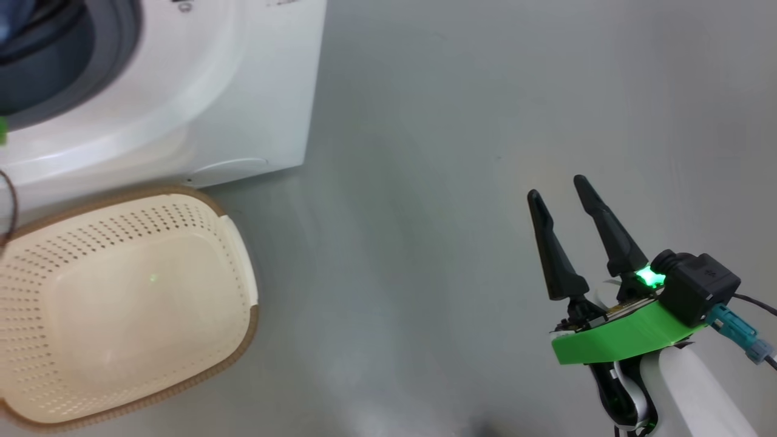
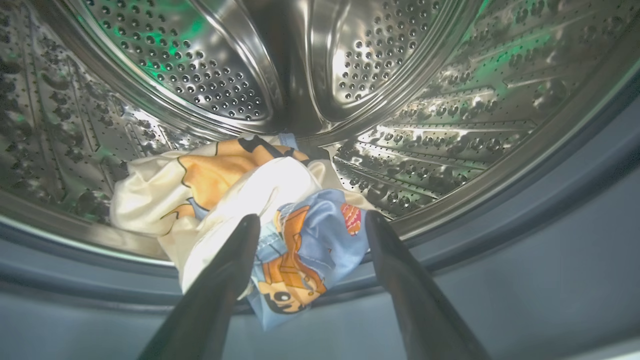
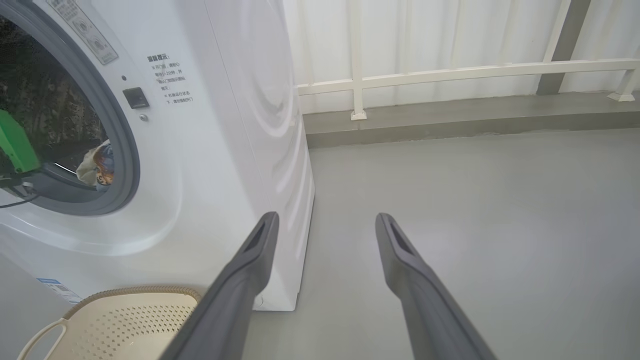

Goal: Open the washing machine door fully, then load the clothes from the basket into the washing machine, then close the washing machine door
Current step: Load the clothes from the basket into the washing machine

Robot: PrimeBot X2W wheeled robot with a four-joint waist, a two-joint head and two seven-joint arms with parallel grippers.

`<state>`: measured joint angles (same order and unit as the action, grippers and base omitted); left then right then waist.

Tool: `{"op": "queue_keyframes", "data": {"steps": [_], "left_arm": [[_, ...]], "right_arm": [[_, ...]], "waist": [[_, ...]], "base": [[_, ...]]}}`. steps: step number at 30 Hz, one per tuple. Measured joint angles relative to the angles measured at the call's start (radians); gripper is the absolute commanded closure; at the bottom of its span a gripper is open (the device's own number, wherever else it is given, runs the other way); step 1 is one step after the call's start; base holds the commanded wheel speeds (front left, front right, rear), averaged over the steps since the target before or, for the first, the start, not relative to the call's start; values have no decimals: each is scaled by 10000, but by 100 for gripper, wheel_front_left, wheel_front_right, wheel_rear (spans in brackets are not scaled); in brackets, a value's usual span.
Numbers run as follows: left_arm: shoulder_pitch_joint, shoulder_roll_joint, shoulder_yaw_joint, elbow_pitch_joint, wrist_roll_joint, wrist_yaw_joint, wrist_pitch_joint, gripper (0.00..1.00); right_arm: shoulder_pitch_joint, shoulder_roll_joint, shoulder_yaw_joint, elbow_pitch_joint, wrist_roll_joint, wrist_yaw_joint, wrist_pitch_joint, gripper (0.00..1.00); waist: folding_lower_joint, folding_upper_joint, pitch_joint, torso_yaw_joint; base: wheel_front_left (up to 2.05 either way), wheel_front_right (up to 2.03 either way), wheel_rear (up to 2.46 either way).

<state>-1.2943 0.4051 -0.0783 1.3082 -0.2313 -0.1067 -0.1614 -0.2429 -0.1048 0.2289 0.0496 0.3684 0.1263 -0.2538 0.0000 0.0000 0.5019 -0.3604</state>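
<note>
Left gripper (image 2: pixel 311 216) is wide open at the mouth of the drum (image 2: pixel 210 75). Clothes (image 2: pixel 225 185) lie in the drum's front, just past its fingers (image 2: pixel 225 280). Right gripper (image 1: pixel 556 186) is open over the floor (image 1: pixel 425 243). Basket (image 1: pixel 121 291) sits by the washer (image 1: pixel 261 91).

The place looked like a laundry corner in a plain hall or lab, not clearly a home. A white washer (image 3: pixel 225 125) stood on a smooth grey floor (image 3: pixel 475 200), with a basket (image 1: pixel 145 291) just before it. Behind ran pale ribbed wall panels (image 3: pixel 450 35), a white rail (image 3: pixel 450 72) and a low grey ledge (image 3: pixel 450 120).
</note>
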Motion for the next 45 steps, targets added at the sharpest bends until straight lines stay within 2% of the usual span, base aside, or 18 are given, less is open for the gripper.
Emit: {"op": "queue_keyframes", "data": {"steps": [3,7,14,22,30,37,45], "left_arm": [[447,-270,245,-46,-435,-84,-648,0],[1077,-477,384,-506,-658,-136,-892,0],[2917,-895,1333,-3104,-949,-153,-940,0],[5091,-1553,1875,-4861,-531,-155,-941,0],[6619,-2065,2094,-5714,2,-161,-940,0],[8000,-2378,2186,-6347,345,-174,-940,0],[9466,-2470,2259,-7110,560,-205,-940,0]], "right_arm": [[0,-163,-54,10,-13,0,0,0],[2,-265,-77,46,-36,0,0,0],[56,-525,-105,270,-88,0,0,0],[518,-765,-274,437,-86,0,0,0],[1072,-968,-408,537,-84,0,0,0],[1696,-1218,-566,612,-67,0,0,0],[2414,-1350,-755,629,10,0,0,0]], "waist": [[-1,0,-224,166],[-1,0,-502,328],[-1,0,-1085,622],[-1,0,-1918,1002],[-1,0,-2700,1410],[-1,0,-3545,1773],[-1,0,-4447,2139]], "base": [[0,0,0],[0,0,0],[0,0,0],[0,0,0],[0,0,0],[0,0,0],[0,0,0]]}}
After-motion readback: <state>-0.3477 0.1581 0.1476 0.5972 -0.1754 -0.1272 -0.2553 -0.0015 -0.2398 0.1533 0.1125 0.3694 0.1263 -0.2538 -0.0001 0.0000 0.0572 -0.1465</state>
